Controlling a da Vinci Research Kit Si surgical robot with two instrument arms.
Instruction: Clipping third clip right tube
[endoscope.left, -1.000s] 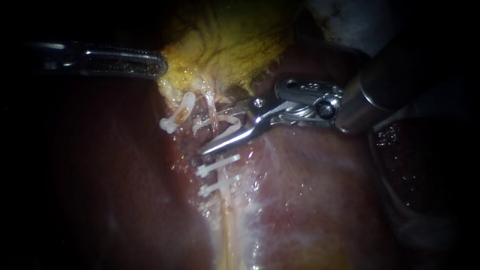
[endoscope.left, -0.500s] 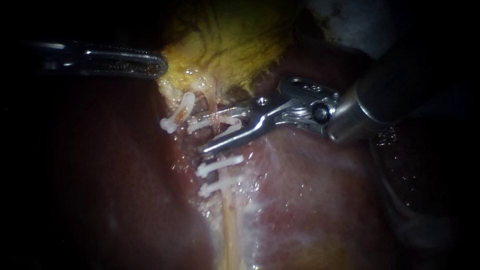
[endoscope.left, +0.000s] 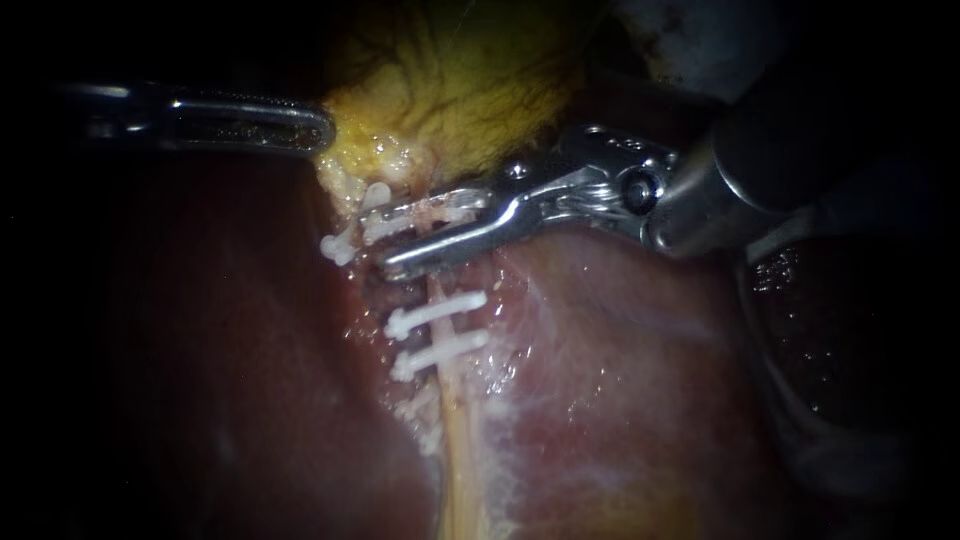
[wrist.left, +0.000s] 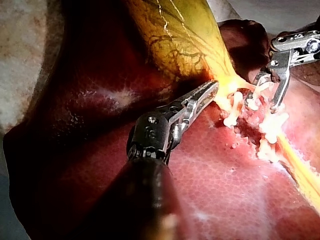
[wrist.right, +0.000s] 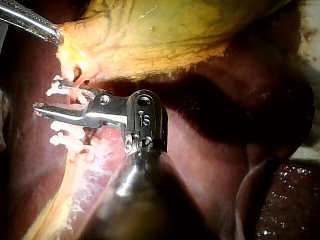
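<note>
**Third clip squeezing shut on the right tube**

Over the last second the right instrument (endoscope.left: 400, 243) has narrowed its jaws. They now press the white clip (endoscope.left: 420, 213) nearly flat across the right tube (endoscope.left: 452, 400), just above the two lower clips (endoscope.left: 436, 318) and close under the gallbladder (endoscope.left: 450, 90). The clip looks close to latching. The left instrument (endoscope.left: 300, 128) stays clenched on the gallbladder's edge.

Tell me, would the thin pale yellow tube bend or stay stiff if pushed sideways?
Probably floppy: the thin pale yellow tube is slender and follows the red liver's surface. Likely slippery: it glistens wet. Perhaps easily torn, being so thin beside the white clips.
</note>
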